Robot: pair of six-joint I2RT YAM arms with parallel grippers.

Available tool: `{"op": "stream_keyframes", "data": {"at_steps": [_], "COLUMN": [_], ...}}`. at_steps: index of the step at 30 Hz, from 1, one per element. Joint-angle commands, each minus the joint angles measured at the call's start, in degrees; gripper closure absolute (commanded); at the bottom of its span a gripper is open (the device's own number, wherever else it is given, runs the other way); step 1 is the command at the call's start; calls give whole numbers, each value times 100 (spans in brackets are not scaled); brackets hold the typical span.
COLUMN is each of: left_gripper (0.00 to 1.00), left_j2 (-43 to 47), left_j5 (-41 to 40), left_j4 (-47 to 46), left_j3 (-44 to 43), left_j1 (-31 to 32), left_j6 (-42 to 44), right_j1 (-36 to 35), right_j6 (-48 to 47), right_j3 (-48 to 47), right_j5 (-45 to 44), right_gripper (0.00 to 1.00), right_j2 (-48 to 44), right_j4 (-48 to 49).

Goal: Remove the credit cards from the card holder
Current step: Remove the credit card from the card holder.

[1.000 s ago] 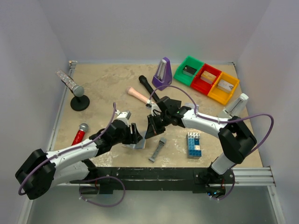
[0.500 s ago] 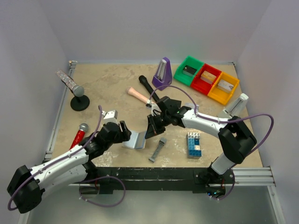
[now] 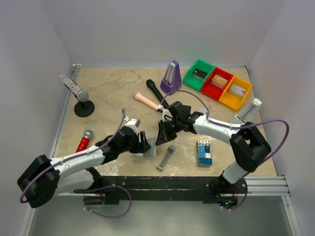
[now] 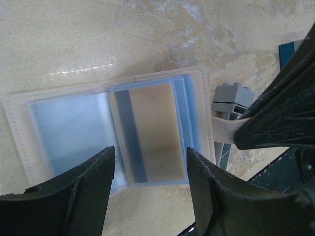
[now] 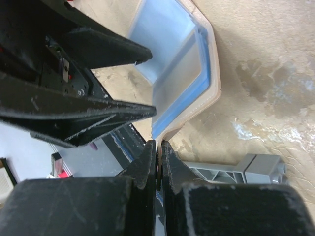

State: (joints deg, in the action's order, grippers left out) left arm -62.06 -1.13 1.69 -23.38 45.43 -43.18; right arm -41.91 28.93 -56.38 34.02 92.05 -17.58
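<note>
The card holder [image 4: 98,123] lies open on the table, light blue with pale edging; it also shows in the top view [image 3: 149,148]. A tan credit card [image 4: 150,130] with a dark stripe sits in its right pocket. The other cards are not visible. My left gripper [image 4: 150,196] is open and empty just above the holder's near edge, its jaws on either side of the tan card's end. My right gripper [image 5: 158,147] is shut on the holder's pale edge [image 5: 189,115] and lifts that panel. In the top view the left gripper [image 3: 144,142] and right gripper [image 3: 160,136] meet over the holder.
A grey bar-shaped piece [image 3: 166,157] lies just right of the holder, a blue-and-white brick stack [image 3: 204,151] further right. A red microphone [image 3: 83,140] lies left, a stand microphone [image 3: 78,93] far left. A purple metronome [image 3: 171,76] and green, red and yellow bins [image 3: 216,83] stand at the back.
My left gripper drew back to the left half a second ago and has now moved back in over the holder. My right gripper has kept its hold on the holder's edge.
</note>
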Motion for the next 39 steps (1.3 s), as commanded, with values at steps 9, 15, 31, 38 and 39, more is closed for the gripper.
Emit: {"op": "stream_keyframes", "data": {"at_steps": [9, 15, 31, 38, 39], "left_gripper": [35, 35, 36, 35, 35], "left_j2": [-297, -193, -86, -271, -280], "left_j5": [280, -35, -406, -186, -169], "left_j4": [-407, -284, 59, -73, -73], "left_j3": [-413, -361, -229, -282, -282], "left_j1": [185, 194, 194, 194, 194], "left_j6": [284, 161, -42, -24, -24], "right_j1": [34, 43, 34, 34, 34], "right_j6": [-72, -89, -89, -107, -107], "right_j3": [-57, -49, -22, -57, -57], "right_j5": [96, 96, 105, 114, 114], "right_gripper": [100, 100, 100, 100, 100], "right_j2": [-346, -407, -433, -460, -451], "right_j4": [27, 1, 18, -26, -26]}}
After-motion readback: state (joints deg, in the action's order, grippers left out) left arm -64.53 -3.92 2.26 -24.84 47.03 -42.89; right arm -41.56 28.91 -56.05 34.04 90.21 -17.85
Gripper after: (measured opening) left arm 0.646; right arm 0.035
